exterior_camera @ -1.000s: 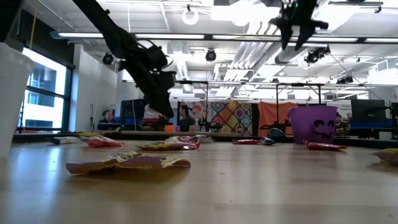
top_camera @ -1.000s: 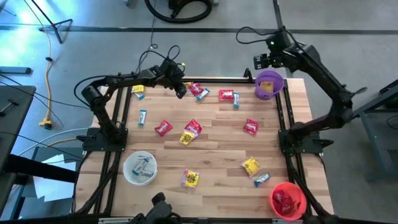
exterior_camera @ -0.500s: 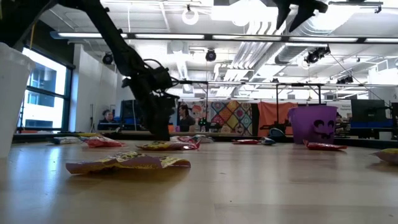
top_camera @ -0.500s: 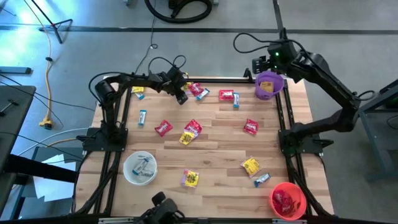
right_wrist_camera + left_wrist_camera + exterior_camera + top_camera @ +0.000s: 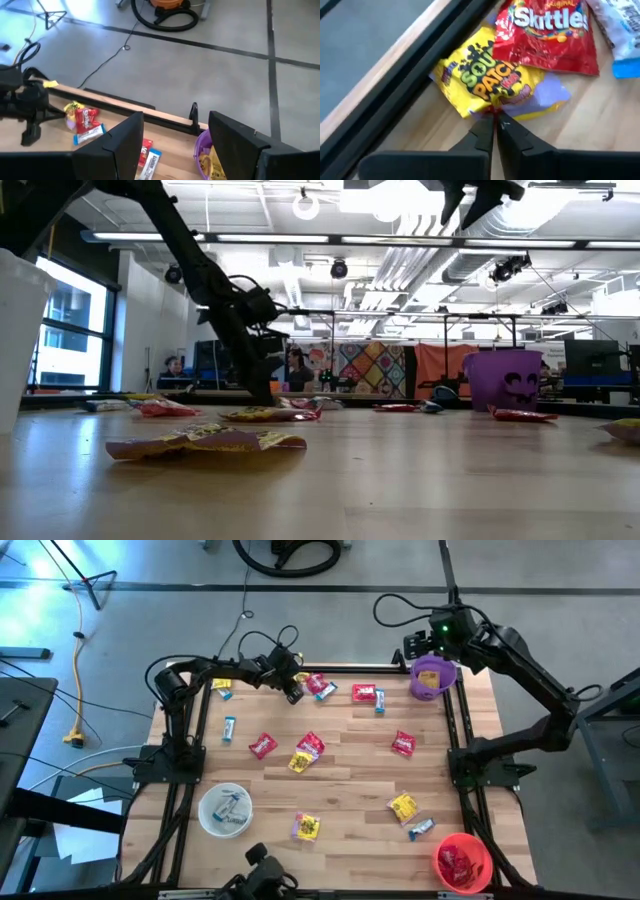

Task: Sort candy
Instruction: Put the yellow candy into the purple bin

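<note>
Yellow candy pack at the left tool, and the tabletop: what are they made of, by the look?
Yellow candy pack: thin printed plastic film, probably; it is glossy, creased, and crumpled where the shut left tool pinches its edge. Foil lining cannot be ruled out.
Tabletop: wood, seemingly butcher-block; light strips with staggered joints show from above. Low sheen, possibly sealed.

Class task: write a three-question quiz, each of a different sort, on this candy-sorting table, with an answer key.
1. True or false: the left gripper is shut on the yellow Sour Patch packet.
2. Which bowl does the right gripper hover beside? A purple B red C white
3. Fill in: the red packet overlapping the yellow one reads ____.

Key: 1 true. 2 A, the purple bowl. 3 Skittles.
</note>
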